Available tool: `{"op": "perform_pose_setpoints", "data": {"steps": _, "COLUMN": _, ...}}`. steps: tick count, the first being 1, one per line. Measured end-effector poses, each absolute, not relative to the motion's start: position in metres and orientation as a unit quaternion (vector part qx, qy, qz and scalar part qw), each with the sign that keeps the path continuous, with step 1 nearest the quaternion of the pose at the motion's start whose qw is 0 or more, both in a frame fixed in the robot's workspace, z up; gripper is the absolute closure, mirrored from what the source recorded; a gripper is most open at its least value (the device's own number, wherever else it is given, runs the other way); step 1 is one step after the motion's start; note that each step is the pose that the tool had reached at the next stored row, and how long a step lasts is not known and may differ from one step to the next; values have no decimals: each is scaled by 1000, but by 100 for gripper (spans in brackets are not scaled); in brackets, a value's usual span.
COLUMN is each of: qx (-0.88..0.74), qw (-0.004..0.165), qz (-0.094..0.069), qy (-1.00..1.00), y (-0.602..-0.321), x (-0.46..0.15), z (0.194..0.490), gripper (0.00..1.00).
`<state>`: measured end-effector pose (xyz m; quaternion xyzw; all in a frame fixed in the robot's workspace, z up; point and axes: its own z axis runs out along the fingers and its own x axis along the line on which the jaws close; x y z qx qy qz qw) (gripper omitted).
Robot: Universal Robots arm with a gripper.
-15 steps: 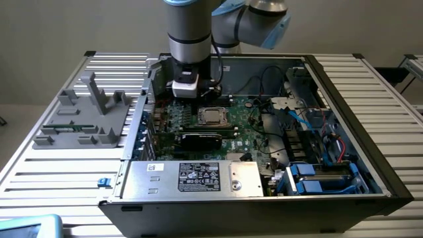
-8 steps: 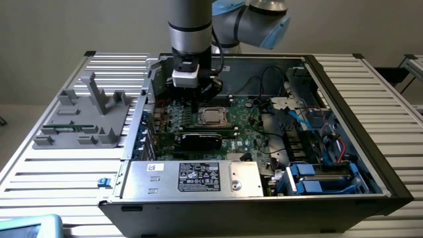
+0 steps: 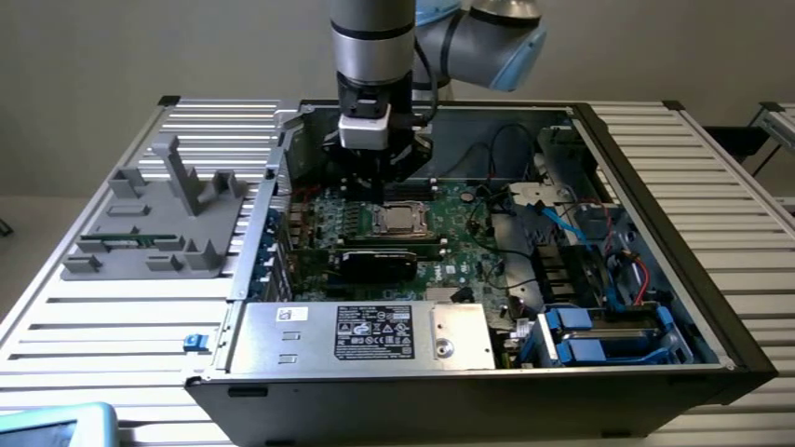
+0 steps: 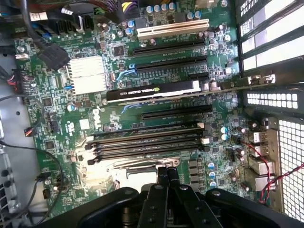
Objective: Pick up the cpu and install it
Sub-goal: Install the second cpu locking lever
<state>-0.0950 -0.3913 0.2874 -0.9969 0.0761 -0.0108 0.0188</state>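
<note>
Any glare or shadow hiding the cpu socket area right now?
Exterior view: even light, the cpu reads clearly in its socket on the motherboard, the gripper just behind it. Wrist view: bright glare washes out the metal by the shut gripper; its black body blocks the area below.

Open computer case [image 3: 646, 200] on slatted bench [image 3: 125, 317], motherboard [image 3: 410, 237] exposed, cpu [image 3: 400, 220] seated in its socket. Pincer [image 3: 369, 182] just behind it, fingers shut. Grey fixture [image 3: 162, 223] near bench's left edge.

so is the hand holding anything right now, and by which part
Nothing. The hand is shut with its fingers together and empty, above the motherboard; the cpu lies in its socket.
</note>
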Motion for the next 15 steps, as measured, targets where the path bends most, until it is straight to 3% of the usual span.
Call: {"op": "perform_pose_setpoints", "data": {"steps": 15, "qx": -997, "qw": 19, "qz": -11, "qy": 76, "y": -391, "x": -77, "z": 296, "gripper": 88}}
